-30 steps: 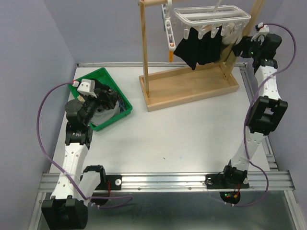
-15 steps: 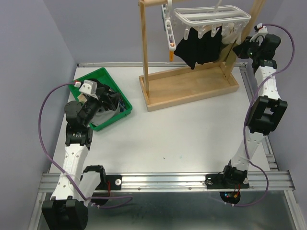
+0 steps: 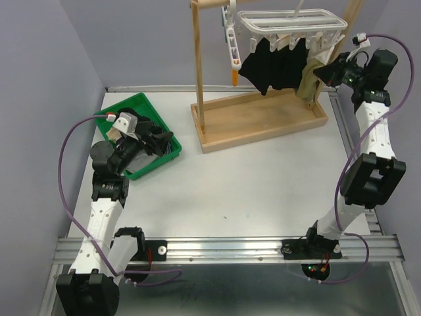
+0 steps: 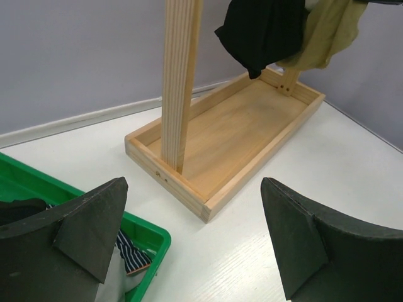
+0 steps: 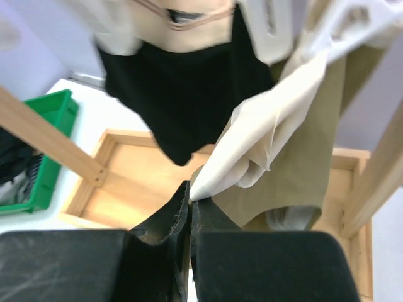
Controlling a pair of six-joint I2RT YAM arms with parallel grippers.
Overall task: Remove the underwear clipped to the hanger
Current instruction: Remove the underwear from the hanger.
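A white clip hanger [image 3: 293, 23] hangs from the wooden stand, with black underwear [image 3: 273, 66] and tan underwear [image 3: 310, 79] clipped to it. In the right wrist view a pale cream underwear [image 5: 277, 132] hangs between the black underwear [image 5: 182, 94] and an olive-tan one [image 5: 308, 176]. My right gripper [image 5: 191, 192] is shut on the cream cloth's lower tip, which is stretched taut from its clip [image 5: 352, 25]. From above, that right gripper [image 3: 323, 71] is at the hanger's right end. My left gripper [image 4: 195, 239] stands open and empty over the green basket's [image 4: 148, 236] right edge.
The basket [image 3: 112, 115] at the left holds dropped garments, one navy with pale stripes [image 4: 129, 255]. The stand's wooden tray base [image 3: 263, 118] and upright post [image 3: 197, 66] sit at the back centre. White table [image 3: 250, 184] lies between the arms.
The right gripper has shut on the cream cloth and drawn back to the right, pulling the cloth taut. The left gripper has shifted slightly right over the basket, still open.
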